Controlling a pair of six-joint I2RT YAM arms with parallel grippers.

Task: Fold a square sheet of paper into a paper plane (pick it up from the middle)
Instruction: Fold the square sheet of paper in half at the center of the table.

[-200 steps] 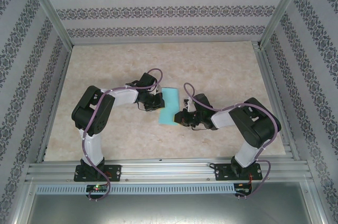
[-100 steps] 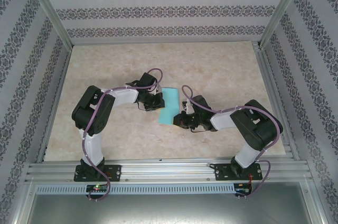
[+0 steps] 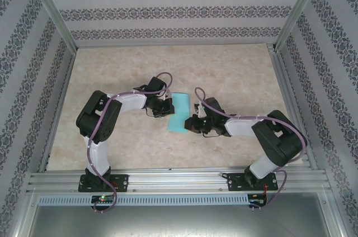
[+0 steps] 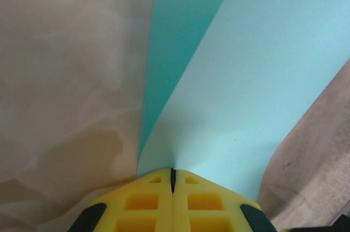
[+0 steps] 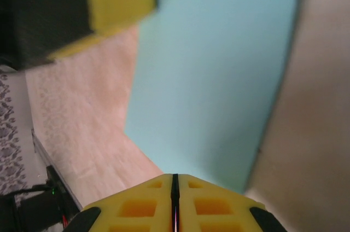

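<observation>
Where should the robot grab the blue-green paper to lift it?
Probably its left edge, coming in low from the left. The turquoise paper is thin and lies nearly flat, so only an edge can be pinched; there a flap stands up off the table, and the left tool is shut on it.

A pale beige tabletop [image 3: 224,69] with a faint marbled grain forms the floor of the cell, evenly lit, with only soft shadows. Three walls close it in — the back wall [image 3: 168,8], the left wall [image 3: 22,52] and the right wall [image 3: 335,52] — all papered in white with bands of dark grey floral ornament. Aluminium posts [image 3: 53,10] stand at the two far corners. Along the near edge runs an aluminium rail [image 3: 179,180], then a perforated strip [image 3: 179,199] and a plain grey metal sheet [image 3: 179,220].
</observation>
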